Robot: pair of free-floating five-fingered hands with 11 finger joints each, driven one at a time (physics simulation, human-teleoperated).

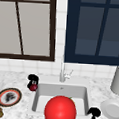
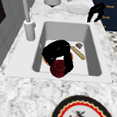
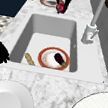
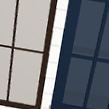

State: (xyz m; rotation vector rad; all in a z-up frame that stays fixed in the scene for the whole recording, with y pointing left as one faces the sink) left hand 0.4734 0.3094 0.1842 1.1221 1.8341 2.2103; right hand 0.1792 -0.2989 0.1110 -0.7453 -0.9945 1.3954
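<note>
The dark red fruit (image 1: 33, 87) is pinched in the left hand (image 1: 32, 80), above the counter left of the sink (image 1: 37, 94); the right hand (image 1: 93, 112) hangs curled, idle.

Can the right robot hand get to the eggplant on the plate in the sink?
Probably yes. The right robot hand hangs at the sink's right edge, holding nothing, and the eggplant lies uncovered on the plate with open space above.
</note>
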